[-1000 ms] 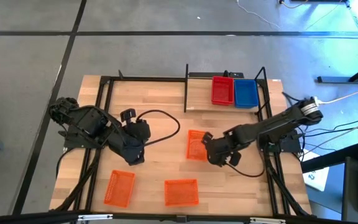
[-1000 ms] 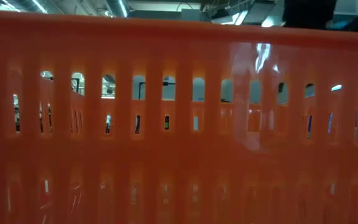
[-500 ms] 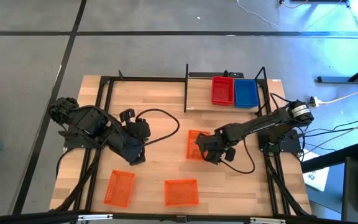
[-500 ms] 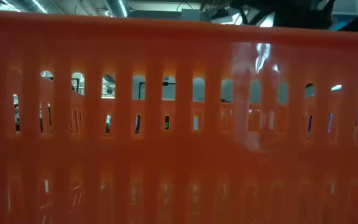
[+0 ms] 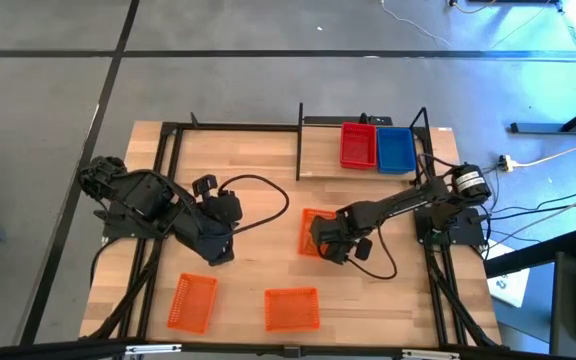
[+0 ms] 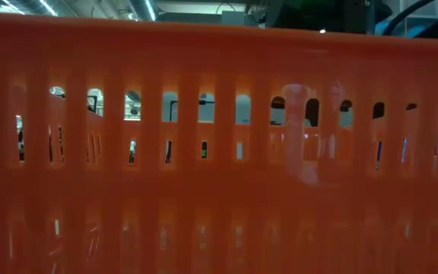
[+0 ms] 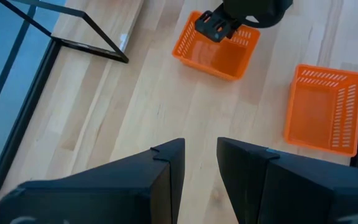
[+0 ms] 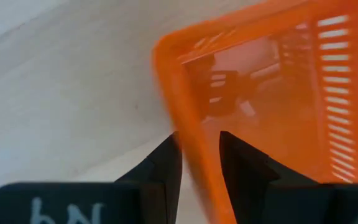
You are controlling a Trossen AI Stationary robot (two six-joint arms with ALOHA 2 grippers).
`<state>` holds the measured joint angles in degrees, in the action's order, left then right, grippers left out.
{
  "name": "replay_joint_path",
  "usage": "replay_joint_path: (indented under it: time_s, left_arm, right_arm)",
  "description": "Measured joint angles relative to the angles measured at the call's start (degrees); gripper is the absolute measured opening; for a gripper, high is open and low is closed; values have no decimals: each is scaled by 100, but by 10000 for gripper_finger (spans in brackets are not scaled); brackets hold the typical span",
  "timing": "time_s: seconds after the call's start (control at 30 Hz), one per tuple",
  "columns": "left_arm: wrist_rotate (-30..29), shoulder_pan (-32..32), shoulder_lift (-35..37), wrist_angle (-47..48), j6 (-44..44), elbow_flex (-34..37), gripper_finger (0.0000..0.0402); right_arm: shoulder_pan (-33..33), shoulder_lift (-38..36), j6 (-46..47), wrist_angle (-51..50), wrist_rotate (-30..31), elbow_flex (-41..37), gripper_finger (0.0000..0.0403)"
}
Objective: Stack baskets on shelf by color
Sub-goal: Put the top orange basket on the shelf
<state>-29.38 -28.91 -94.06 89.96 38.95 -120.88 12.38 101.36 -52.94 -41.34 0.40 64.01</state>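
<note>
On the shelf we see a red basket and a blue basket side by side — whether each is a finished stack we cannot tell from above. All three orange ones are on the tabletop. Our right gripper is at the middle orange basket, fingers apart with the basket wall standing between them, not clamped. The front-left orange basket and the front-centre orange basket lie untouched. The left gripper waits over bare wood, jaws apart — so the whole orange stack remains to be done.
</note>
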Motion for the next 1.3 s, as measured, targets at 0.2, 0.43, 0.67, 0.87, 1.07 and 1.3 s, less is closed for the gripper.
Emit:
replay_joint_path:
  time_s: [0.2,0.43,0.67,0.87,1.07,1.3]
  left_arm:
    - [1,0,0,-1,-4,0,86]
    - [1,0,0,-1,-4,0,86]
    - [2,0,0,-3,-1,0,86]
    - [2,0,0,-3,-1,0,86]
    - [1,2,0,-3,-4,0,86]
    - [-198,2,0,-1,-40,-2,86]
  right_arm:
    - [0,-2,85,4,291,0,48]
    - [0,-11,168,-197,304,59,5]
    - [-13,-11,147,-1569,453,1082,3]
    - [-265,-13,-148,-2559,609,2159,2]
    - [-871,-201,-601,-3225,970,2776,2]
    - [-2080,-771,-1252,-3216,647,3019,1]
